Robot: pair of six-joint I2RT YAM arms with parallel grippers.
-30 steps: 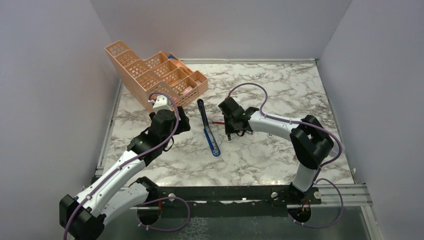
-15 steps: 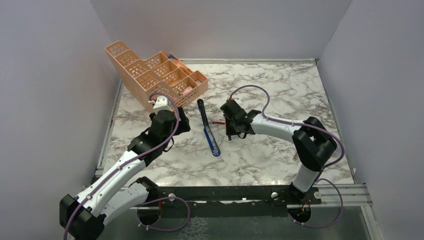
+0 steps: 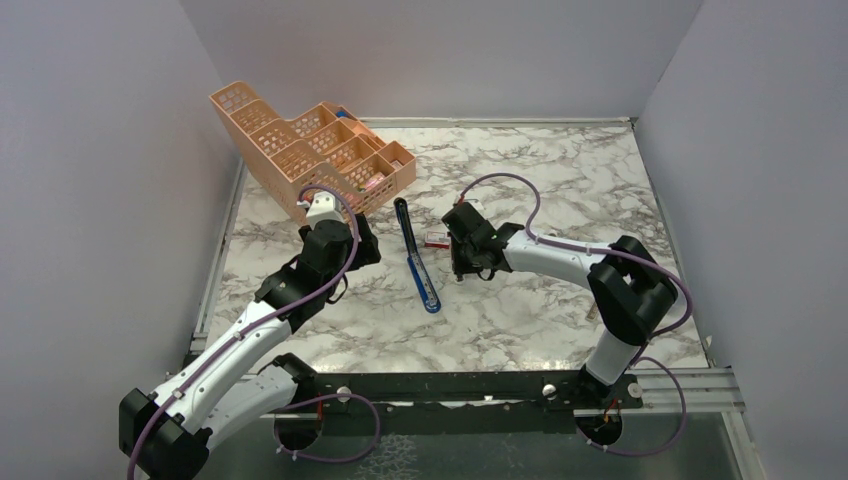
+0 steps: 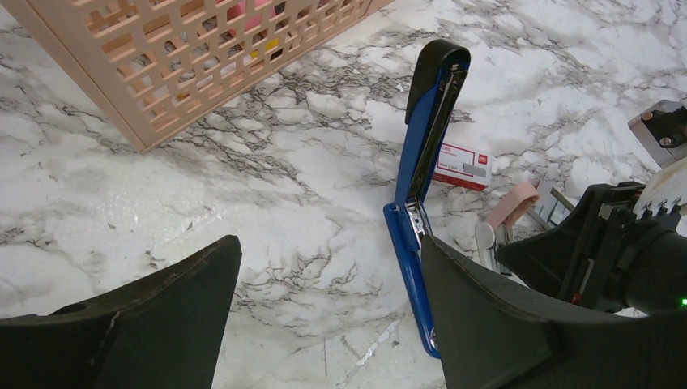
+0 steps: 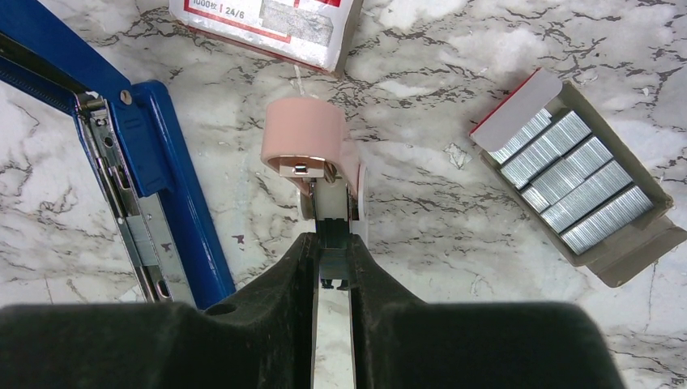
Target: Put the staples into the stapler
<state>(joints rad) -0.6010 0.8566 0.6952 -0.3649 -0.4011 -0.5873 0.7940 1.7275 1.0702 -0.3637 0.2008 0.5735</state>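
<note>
Left claw (image 4: 324, 324) wide open, left of opened slim blue stapler (image 3: 418, 262). Right claw (image 5: 332, 243) pinched on small pink-and-white plastic piece (image 5: 304, 134), between stapler and silvery ribbed staples (image 5: 577, 180) in open cardboard tray (image 5: 636, 251).

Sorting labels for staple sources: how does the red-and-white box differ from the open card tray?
1. The red-and-white box is printed and shows none of its contents; the card tray lies open with rows of staples exposed.
2. In the right wrist view the box sits at the top edge, the tray at the right.
Shared: both lie flat on the table, neither gripped; the right gripper is shut on a pink-tipped tool.
</note>
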